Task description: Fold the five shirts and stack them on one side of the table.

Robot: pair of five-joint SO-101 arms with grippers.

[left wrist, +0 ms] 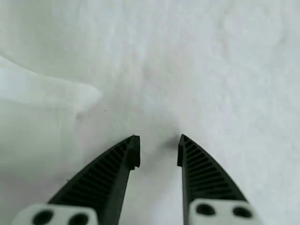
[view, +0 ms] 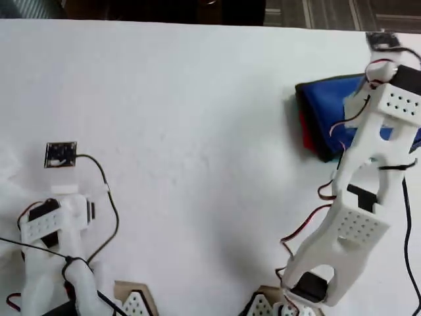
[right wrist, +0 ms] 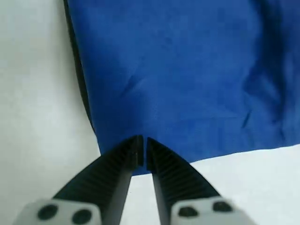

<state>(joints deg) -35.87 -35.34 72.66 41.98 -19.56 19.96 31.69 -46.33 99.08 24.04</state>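
Note:
A stack of folded shirts lies at the table's right side, with a blue shirt on top and a red layer and a dark layer showing at its edge. The right arm stretches over this stack. In the right wrist view my right gripper is shut, its tips resting at the edge of the blue shirt, above a thin dark layer. My left gripper stands open just above the white table cover, with nothing between its fingers. The left arm sits at the front left.
A white cover spreads over the whole table. A raised white fold of cloth lies close beside the left gripper. A small camera board with a black cable hangs off the left arm. The arm bases stand at the front edge.

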